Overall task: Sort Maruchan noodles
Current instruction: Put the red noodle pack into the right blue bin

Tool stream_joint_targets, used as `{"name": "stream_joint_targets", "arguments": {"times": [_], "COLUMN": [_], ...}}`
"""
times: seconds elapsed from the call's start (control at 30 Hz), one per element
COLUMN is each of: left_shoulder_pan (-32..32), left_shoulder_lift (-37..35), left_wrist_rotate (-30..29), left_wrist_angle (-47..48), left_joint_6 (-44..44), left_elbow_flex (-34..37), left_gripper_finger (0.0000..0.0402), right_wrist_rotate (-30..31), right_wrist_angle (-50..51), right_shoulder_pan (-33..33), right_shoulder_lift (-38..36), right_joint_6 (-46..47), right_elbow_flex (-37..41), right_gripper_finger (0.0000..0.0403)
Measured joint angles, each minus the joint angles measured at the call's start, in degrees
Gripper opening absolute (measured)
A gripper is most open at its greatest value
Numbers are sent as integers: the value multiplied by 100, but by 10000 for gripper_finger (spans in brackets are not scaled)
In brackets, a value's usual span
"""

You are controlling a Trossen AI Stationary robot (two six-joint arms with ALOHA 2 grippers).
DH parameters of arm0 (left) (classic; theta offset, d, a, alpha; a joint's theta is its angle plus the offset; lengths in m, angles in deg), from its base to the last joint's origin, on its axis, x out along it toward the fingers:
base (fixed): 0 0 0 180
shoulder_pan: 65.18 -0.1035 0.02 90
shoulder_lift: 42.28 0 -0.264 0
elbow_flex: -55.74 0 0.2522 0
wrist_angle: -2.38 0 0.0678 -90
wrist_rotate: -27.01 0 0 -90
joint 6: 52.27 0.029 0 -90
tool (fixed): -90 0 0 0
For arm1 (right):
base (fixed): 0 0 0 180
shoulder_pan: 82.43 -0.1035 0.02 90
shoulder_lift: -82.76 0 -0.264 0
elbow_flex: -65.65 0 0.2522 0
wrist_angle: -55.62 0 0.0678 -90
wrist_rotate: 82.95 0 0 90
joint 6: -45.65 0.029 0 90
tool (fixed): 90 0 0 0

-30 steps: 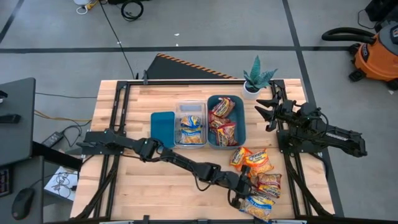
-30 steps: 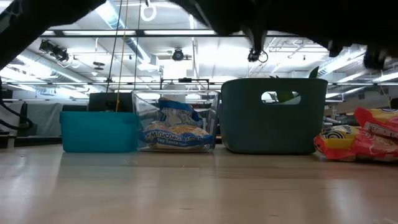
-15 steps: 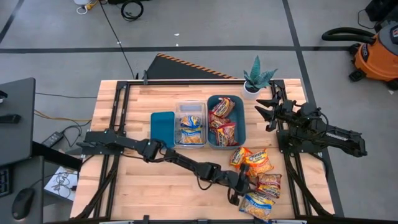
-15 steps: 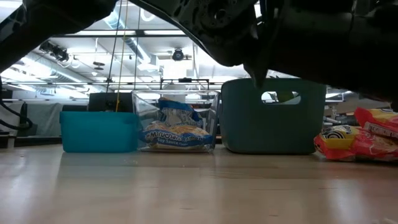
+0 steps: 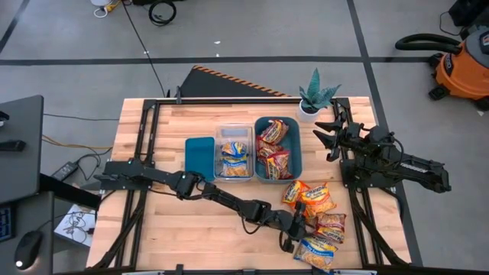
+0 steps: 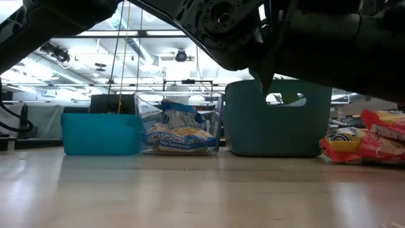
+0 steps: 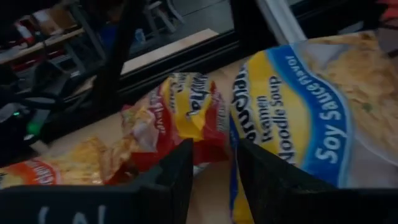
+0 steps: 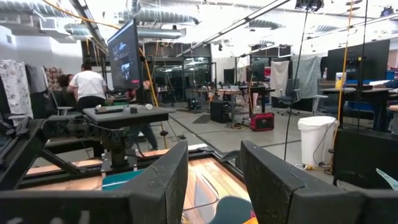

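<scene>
Now your wooden table [image 5: 160, 229] fills mid-frame, grey workshop floor around.
Left gripper [image 5: 294, 237] gapes over lower-right packets [image 5: 317, 229]; right gripper [image 5: 327, 136] open, upper right.

Crinkly plastic on pale planked wood

The packets [image 5: 313, 200] by the left gripper [image 5: 294, 233] are glossy, wrinkled plastic film; close before its matt dark fingers [image 7: 171, 180] lie a blue-and-yellow packet [image 7: 298, 106] and a red one [image 7: 180, 115], both creased and shiny. The table [image 5: 153, 221] is light wood in planks, smooth with a soft sheen, framed by black metal rails [image 5: 229, 99]. Well beyond the gripper, the clear bin [image 6: 178, 123] is see-through glossy plastic, the dark bin [image 6: 278, 120] is matt opaque plastic, and the teal bin [image 5: 199, 156] looks like smooth plastic. The right gripper [image 5: 330, 136], matt black, sits off to the side.
</scene>
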State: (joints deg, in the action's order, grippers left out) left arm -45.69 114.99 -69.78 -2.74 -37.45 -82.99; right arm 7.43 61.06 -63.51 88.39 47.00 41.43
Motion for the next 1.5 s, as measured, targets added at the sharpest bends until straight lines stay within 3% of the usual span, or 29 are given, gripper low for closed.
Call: {"name": "stream_joint_targets", "arguments": {"times": [0.3, 0.57, 0.73, 0.9, 1.17, 1.5], "left_shoulder_pan": [-87, -161, -160, -158, -313, -519], "left_shoulder_lift": [-1, -2, -129, -728, -1362, -1918], "left_wrist_rotate": [216, 252, 254, 257, 237, -306], "left_wrist_angle": [36, 3, 267, 828, 1590, 2221], "left_joint_6": [86, -109, -148, 169, 301, 842], "left_elbow_flex": [2, 2, 7, 2, 4, 7], "left_gripper_finger": [89, 9, 5, 3, 2, 1], "right_wrist_rotate": [0, -1, -91, -309, -1333, -1477], "right_wrist_angle": [-16, -20, -17, -23, -149, -147], "right_shoulder_pan": [0, -1, 0, 0, 0, -1], "right_shoulder_lift": [0, -1, -2, -2, -2, -1], "right_joint_6": [2, 15, 782, 1485, 1521, 1738], "right_elbow_flex": [0, 0, 0, 0, 0, 0], "right_gripper_finger": [153, 153, 153, 153, 153, 153]}}
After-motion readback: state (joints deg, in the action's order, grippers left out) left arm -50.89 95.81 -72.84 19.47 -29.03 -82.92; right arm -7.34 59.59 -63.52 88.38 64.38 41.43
